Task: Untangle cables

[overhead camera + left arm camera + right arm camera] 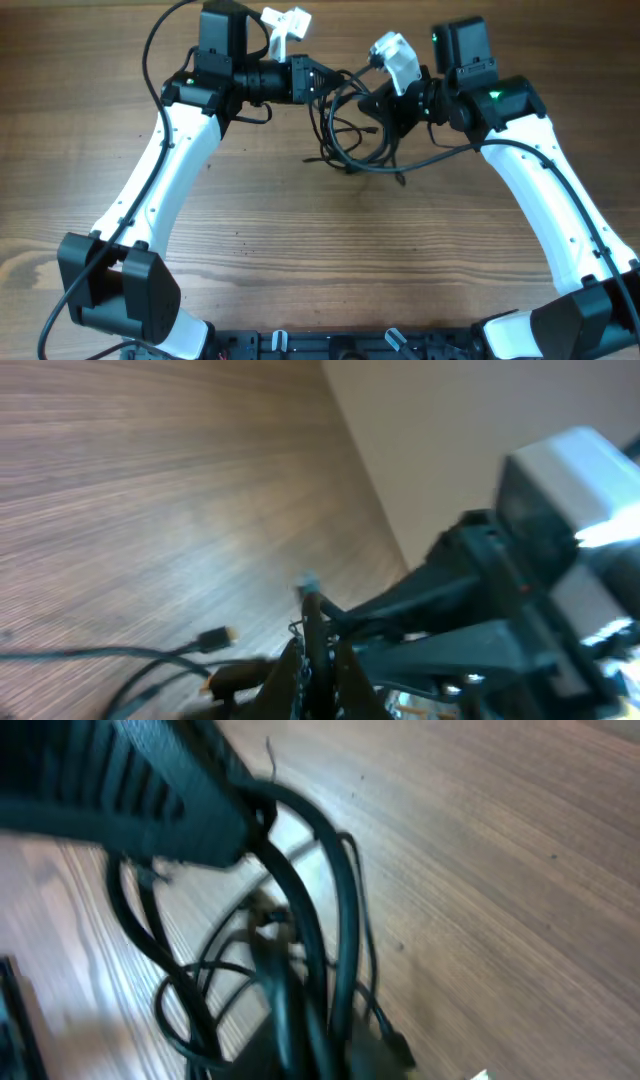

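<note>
**Item: cables** [352,140]. Thin black cords in one knotted cluster of overlapping loops. They sit at the far middle of the wooden counter [300,250], between the two arms. Some loops rest on the wood and others rise toward the tools. One small plug [217,637] with a gold-coloured tip lies free in the left wrist view.

**Handling (judged):** light, limp and smooth-skinned. A loop will sag and slide instead of holding shape, and hard pulling would likely tighten a knot. The best holds are a single strand clear of the crossings, or just behind a plug.

**Left tool** [328,84]: closed at the cluster's upper left edge, and a strand appears pinched between its tips [318,660].

**Right tool** [368,104]: at the cluster's upper right, with loops draped around it [300,950]. The view is blurred, but it is nearly closed.
</note>
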Controlling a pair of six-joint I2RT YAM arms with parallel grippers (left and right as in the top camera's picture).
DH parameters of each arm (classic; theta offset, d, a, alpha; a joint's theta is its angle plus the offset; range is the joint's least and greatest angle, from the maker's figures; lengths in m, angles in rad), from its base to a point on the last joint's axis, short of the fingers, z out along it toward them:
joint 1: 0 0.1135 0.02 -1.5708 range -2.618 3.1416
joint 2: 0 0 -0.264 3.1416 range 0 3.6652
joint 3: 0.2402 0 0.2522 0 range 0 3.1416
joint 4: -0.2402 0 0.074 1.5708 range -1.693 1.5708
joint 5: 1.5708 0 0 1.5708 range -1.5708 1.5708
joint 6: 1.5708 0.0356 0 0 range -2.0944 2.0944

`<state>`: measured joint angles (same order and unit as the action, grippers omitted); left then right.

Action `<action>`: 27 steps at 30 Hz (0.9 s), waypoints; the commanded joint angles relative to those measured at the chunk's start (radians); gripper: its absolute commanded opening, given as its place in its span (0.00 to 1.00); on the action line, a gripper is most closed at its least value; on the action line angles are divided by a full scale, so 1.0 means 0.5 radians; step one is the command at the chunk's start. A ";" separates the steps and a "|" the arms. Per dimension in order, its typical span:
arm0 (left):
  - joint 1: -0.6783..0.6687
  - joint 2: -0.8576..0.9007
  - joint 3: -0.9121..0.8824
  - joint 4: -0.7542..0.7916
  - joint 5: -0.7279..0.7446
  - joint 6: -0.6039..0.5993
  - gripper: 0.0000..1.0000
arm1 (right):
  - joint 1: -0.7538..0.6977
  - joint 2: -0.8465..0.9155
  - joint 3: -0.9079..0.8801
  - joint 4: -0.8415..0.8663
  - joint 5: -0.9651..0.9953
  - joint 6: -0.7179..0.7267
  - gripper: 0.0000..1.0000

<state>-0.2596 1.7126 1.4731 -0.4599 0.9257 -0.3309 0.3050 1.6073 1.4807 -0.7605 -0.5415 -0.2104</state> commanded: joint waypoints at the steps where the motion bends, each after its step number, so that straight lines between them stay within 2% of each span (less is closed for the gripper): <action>1: 0.004 -0.052 0.026 -0.124 -0.448 -0.028 0.04 | -0.011 -0.073 0.011 0.072 -0.020 0.330 0.10; 5: 0.004 -0.052 0.026 -0.309 -1.014 -0.030 0.04 | -0.066 -0.195 0.011 0.081 0.045 0.573 0.05; 9: 0.005 -0.052 0.026 -0.402 -1.305 -0.037 0.04 | -0.193 -0.200 0.011 -0.078 0.396 1.014 0.04; 11: 0.005 -0.052 0.026 -0.424 -1.317 -0.037 0.04 | -0.255 -0.198 0.009 -0.206 0.566 1.201 0.04; 17: 0.005 -0.052 0.026 -0.358 -1.315 -0.085 0.04 | -0.278 -0.137 0.005 -0.497 0.780 1.280 0.05; 20: 0.005 -0.052 0.026 -0.237 -1.067 -0.050 0.04 | -0.278 -0.056 0.005 -0.610 0.730 1.218 0.05; 21: 0.005 -0.052 0.026 -0.199 -0.913 0.025 0.04 | -0.278 -0.037 0.005 -0.615 0.575 1.032 0.06; 22: 0.005 -0.052 0.026 -0.167 -0.757 0.102 0.04 | -0.278 -0.034 0.006 -0.603 0.410 0.853 0.11; 24: 0.005 -0.052 0.026 -0.143 -0.562 0.166 0.04 | -0.278 -0.047 0.031 -0.581 0.111 0.592 0.29; 26: 0.005 -0.052 0.026 -0.150 -0.542 0.169 0.04 | -0.278 -0.073 0.097 -0.552 -0.002 0.526 0.53; 27: 0.005 -0.052 0.026 -0.153 -0.542 0.169 0.04 | -0.278 -0.095 0.131 -0.508 -0.023 0.526 0.60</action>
<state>-0.2661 1.7069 1.4750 -0.5385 0.5560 -0.2897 0.1699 1.5860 1.4864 -1.0500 -0.4206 0.1612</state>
